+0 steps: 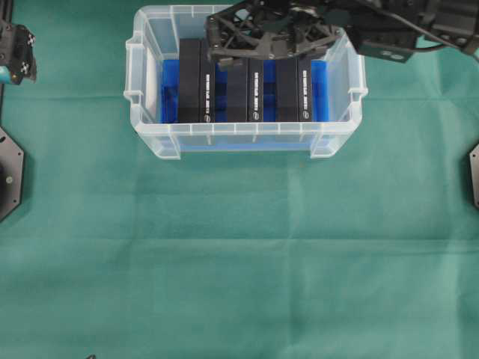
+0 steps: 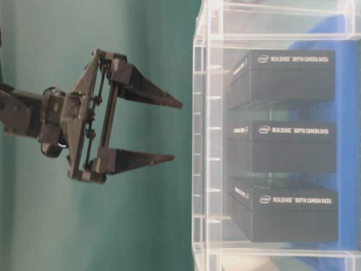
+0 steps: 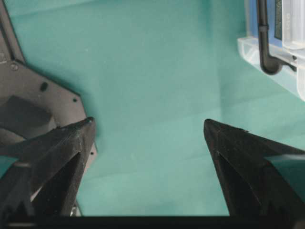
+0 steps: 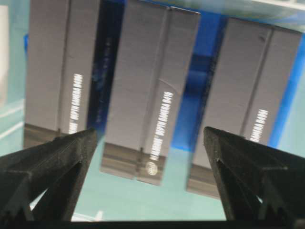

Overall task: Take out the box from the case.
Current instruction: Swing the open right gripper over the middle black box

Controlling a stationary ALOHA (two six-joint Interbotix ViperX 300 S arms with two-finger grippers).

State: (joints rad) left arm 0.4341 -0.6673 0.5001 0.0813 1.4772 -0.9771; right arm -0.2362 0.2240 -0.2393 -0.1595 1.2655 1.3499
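Near cloth: we see a green cloth (image 1: 239, 254) covering the whole table, lightly creased, bare across the front part in the overhead view.
Side mounts: we note dark plates (image 1: 9, 176) at the left and right edges of the cloth.
Case: we find the case (image 1: 245, 138) at the far middle of the table, a clear, slightly milky plastic bin with a rimmed edge, moulded handles on its short sides and a blue lining on its floor.
Boxes: we count three black boxes (image 1: 255, 91) standing on edge side by side inside the case, blue gaps between them; each carries white lettering and a small round logo, readable from the table-level view as depth camera packaging.
Right gripper: we see the right gripper (image 4: 150, 138) hanging over the far part of the case, jaws spread wide and holding nothing; in its wrist view the middle box lies between its fingertips (image 4: 86, 138) but below them, apart.
Left gripper: we see the left gripper (image 3: 148, 129) to the left of the case, over bare cloth, jaws wide apart and empty.
Room: we cannot make out anything beyond the table.
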